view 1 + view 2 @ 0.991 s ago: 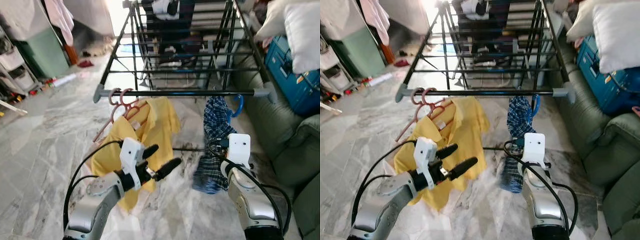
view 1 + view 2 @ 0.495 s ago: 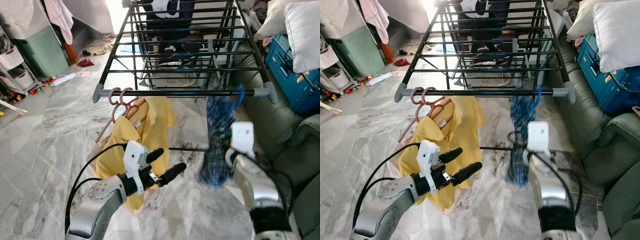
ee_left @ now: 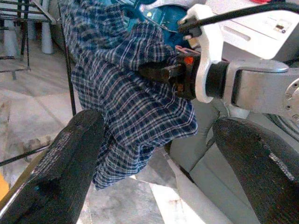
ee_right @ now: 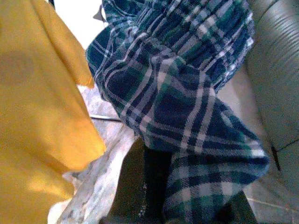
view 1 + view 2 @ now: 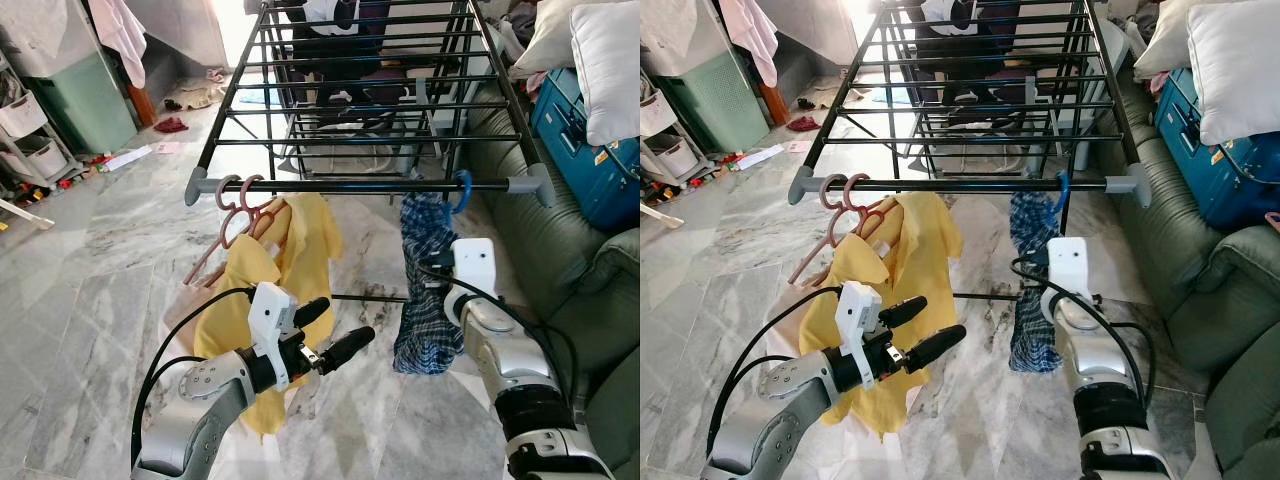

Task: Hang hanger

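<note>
A blue hanger's hook point(image 5: 461, 189) sits over the front rail point(image 5: 350, 186) of a black drying rack, towards its right end. A dark blue plaid garment point(image 5: 424, 290) hangs from it. My right gripper point(image 3: 154, 73) is shut on this cloth partway down, with its white wrist point(image 5: 473, 268) just to the right. My left gripper point(image 5: 346, 320) is open and low, in front of a yellow shirt point(image 5: 262, 290) that hangs on pink hangers point(image 5: 238, 196) at the rail's left end. Nothing is between the left fingers.
A green sofa point(image 5: 585, 300) runs along the right, with a blue case point(image 5: 588, 165) and white pillows point(image 5: 608, 60) behind it. More clothes hang at the rack's far end point(image 5: 340, 30). A green cabinet point(image 5: 85, 100) and floor clutter stand at the left. Marble floor point(image 5: 90, 280) lies below.
My right arm moved the plaid garment, and its blue hook went from below the front rail to over it. The left gripper stayed open in much the same place.
</note>
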Robot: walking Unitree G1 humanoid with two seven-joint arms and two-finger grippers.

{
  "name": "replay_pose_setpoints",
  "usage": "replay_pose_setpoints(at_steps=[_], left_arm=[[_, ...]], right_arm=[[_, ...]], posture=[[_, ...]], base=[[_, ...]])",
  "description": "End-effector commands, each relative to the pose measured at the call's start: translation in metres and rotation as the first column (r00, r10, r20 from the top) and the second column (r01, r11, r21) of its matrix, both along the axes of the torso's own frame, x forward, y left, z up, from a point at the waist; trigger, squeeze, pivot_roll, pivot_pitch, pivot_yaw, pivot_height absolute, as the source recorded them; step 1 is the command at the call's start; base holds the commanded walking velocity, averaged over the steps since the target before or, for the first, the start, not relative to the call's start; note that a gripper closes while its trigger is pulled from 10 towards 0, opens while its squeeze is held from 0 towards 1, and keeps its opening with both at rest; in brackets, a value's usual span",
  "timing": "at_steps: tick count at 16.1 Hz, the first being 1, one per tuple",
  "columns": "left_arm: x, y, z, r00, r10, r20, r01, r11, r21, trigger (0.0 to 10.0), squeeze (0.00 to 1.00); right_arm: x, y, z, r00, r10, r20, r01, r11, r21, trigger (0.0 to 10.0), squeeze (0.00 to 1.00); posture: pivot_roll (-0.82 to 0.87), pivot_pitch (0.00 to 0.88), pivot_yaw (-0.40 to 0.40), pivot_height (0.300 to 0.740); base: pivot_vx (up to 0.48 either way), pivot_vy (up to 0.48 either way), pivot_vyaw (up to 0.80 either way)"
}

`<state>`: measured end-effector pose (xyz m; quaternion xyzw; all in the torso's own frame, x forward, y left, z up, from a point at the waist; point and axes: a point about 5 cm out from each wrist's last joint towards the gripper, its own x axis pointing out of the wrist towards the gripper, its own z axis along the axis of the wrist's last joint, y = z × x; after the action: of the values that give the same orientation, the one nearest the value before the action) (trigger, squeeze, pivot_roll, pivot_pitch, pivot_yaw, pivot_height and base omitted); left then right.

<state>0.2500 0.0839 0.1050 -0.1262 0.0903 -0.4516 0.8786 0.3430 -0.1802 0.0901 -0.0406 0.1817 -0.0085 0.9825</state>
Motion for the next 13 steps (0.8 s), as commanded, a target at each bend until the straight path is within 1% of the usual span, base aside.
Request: replay_pose_setpoints(at_steps=[1,6,8,9,11,12,13], left_arm=[[-0.002,0.000,0.003,1.000,-0.013,0.011,0.012,1.000,0.007,10.0,0.00],[-0.003,0.000,0.003,1.000,-0.021,0.011,0.021,1.000,0.011,10.0,0.00],[-0.003,0.000,0.004,1.000,-0.020,0.010,0.019,1.000,0.008,10.0,0.00],[-0.003,0.001,0.003,1.000,-0.018,0.009,0.018,1.000,0.009,10.0,0.00],[-0.003,0.001,0.003,1.000,-0.018,0.007,0.018,1.000,0.013,10.0,0.00],[-0.003,0.001,0.003,1.000,-0.020,0.008,0.020,1.000,0.015,10.0,0.00],[-0.003,0.001,0.003,1.000,-0.022,0.009,0.022,1.000,0.017,10.0,0.00]], right_arm=[[0.006,0.002,0.005,1.000,0.014,0.028,-0.014,1.000,-0.002,10.0,0.00],[0.014,-0.011,0.008,1.000,-0.011,0.025,0.012,1.000,-0.017,10.0,0.00],[0.016,-0.021,0.009,0.999,-0.040,0.035,0.041,0.999,-0.026,10.0,0.00],[0.015,-0.029,0.010,0.997,-0.067,0.039,0.068,0.997,-0.033,10.0,0.00],[0.015,-0.033,0.009,0.997,-0.070,0.034,0.071,0.997,-0.031,10.0,0.00],[0.015,-0.032,0.007,0.998,-0.061,0.023,0.061,0.998,-0.027,10.0,0.00],[0.014,-0.030,0.005,0.998,-0.056,0.019,0.056,0.998,-0.010,2.8,0.00]], posture=[[-0.13,0.061,0.058,0.740],[-0.13,0.062,0.062,0.740],[-0.12,0.062,0.061,0.740],[-0.12,0.062,0.062,0.740],[-0.12,0.063,0.065,0.740],[-0.12,0.063,0.067,0.740],[-0.12,0.063,0.067,0.740]], base=[[0.000,0.000,0.00],[0.000,0.000,0.00],[0.000,0.000,0.00],[0.000,0.000,0.00],[0.000,0.000,0.00],[0.000,0.000,0.00],[0.000,0.000,0.00]])
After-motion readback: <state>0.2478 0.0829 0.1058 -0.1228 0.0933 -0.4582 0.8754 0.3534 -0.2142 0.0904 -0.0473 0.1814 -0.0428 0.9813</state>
